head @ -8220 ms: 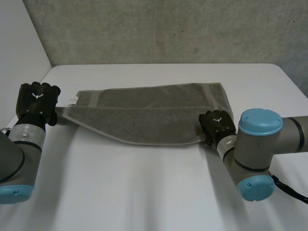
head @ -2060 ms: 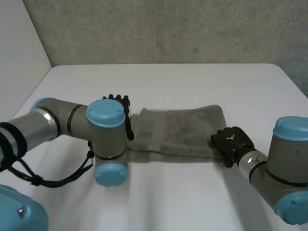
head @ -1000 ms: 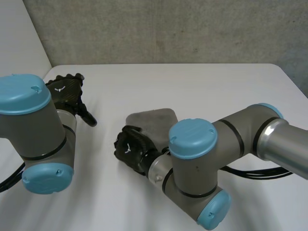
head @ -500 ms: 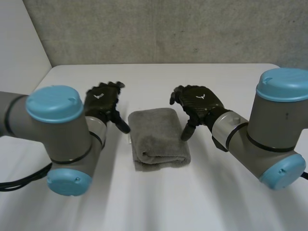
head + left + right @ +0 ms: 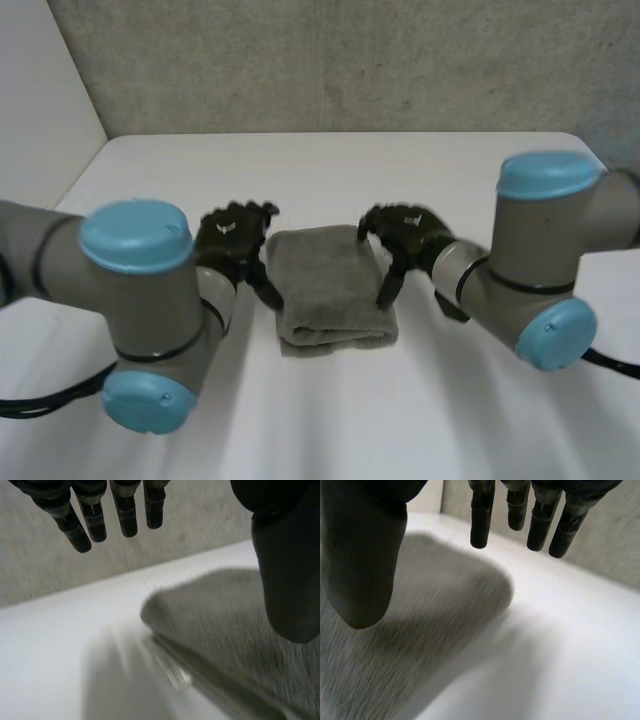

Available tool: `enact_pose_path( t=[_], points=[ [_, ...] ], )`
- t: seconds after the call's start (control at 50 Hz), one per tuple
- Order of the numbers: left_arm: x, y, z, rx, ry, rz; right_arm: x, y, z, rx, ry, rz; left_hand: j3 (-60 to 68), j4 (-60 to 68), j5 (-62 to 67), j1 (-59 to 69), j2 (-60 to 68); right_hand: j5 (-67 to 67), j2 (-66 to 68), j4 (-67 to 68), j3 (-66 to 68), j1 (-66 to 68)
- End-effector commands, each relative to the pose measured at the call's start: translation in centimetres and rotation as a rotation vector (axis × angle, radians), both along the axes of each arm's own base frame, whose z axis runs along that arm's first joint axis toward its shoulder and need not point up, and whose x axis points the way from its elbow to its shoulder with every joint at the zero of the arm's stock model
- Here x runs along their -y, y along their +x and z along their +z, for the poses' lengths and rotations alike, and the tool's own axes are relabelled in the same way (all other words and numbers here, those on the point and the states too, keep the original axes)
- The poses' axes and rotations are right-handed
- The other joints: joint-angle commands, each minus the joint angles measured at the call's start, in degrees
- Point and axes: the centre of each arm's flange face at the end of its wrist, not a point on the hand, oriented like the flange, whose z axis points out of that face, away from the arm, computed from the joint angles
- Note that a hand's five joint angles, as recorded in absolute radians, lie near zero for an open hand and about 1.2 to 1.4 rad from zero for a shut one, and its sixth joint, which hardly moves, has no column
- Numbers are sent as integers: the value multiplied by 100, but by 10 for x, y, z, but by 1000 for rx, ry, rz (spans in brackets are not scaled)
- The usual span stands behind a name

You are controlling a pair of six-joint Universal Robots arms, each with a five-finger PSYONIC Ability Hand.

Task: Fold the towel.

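**Head view: folded towel (image 5: 335,290) flanked by left hand (image 5: 235,240) and right hand (image 5: 405,232)**

The towel is grey, nappy terry, folded into a thick, compact rectangle with rounded corners. It lies flat mid-way across the white table (image 5: 330,170).

The left hand is just beside the towel's left edge. Fingers straight and a little spread, thumb pointing down, nothing held. The right hand is just beside the towel's right edge, with fingers straight and apart, thumb down, nothing pinched.

In the left wrist view a small pale tag (image 5: 172,672) sticks out from the towel's edge.

Beyond the towel, a rough grey concrete wall (image 5: 330,60) backs the table. The left arm (image 5: 140,290) and right arm (image 5: 530,270), bulky and blue-capped, stand either side of the towel, nearer the camera.
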Motion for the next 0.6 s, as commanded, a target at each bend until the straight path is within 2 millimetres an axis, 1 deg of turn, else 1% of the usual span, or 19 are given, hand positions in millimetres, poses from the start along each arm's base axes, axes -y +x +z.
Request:
enact_pose_path(
  t=[0.02, 0.04, 0.06, 0.08, 0.1, 0.14, 0.16, 0.2, 0.22, 0.24, 0.3, 0.36, 0.6],
  points=[
    [-5, 8, 74, -17, -153, -6, -1, -20, 88, 128, -187, -123, -432, -475, -1244, -476, -432, -345, -406, -433, -364, -293],
    [-5, 8, 74, -17, -154, -6, 1, -29, 103, 150, -222, -167, -433, -475, -1244, -476, -433, -345, -406, -433, -364, -293],
    [-4, 12, 91, -8, -195, 4, 1, -29, 104, 150, -222, -167, -433, -475, -1244, -476, -433, -345, -406, -433, -364, -293],
    [0, 20, 106, 5, -227, 25, 3, -38, 118, 167, -256, -209, -433, -475, -1244, -476, -433, -345, -406, -433, -364, -293],
    [0, 20, 106, 5, -227, 25, 3, -38, 118, 167, -257, -210, -433, -475, -1244, -476, -433, -345, -406, -433, -364, -293],
    [8, 37, 133, 15, -273, 79, 5, -54, 138, 185, -307, -277, -433, -475, -1244, -476, -433, -345, -406, -433, -364, -293],
    [8, 37, 133, 15, -273, 80, 5, -54, 138, 185, -308, -277, -433, -475, -1244, -476, -433, -345, -406, -433, -364, -293],
    [6, 47, 158, -10, -301, 106, 6, -64, 149, 191, -335, -330, -433, -475, -1244, -476, -433, -345, -406, -433, -364, -293],
    [6, 47, 158, -10, -301, 106, 6, -64, 149, 191, -335, -330, -433, -475, -1244, -476, -433, -345, -406, -433, -364, -293],
    [5, 50, 166, -25, -299, 114, 6, -68, 154, 194, -347, -354, -433, -475, -1244, -476, -433, -345, -406, -433, -364, -293],
    [2, 56, 172, -48, -265, 127, 6, -73, 158, 189, -361, -388, -433, -475, -1244, -476, -433, -345, -406, -433, -364, -293],
    [0, 60, 172, -56, -215, 134, 6, -75, 159, 181, -359, -397, -433, -475, -1244, -476, -433, -345, -406, -433, -364, -293],
    [-3, 62, 172, -51, -175, 137, 3, -75, 160, 165, -334, -394, -433, -475, -1244, -476, -433, -345, -406, -433, -364, -293]
  ],
)
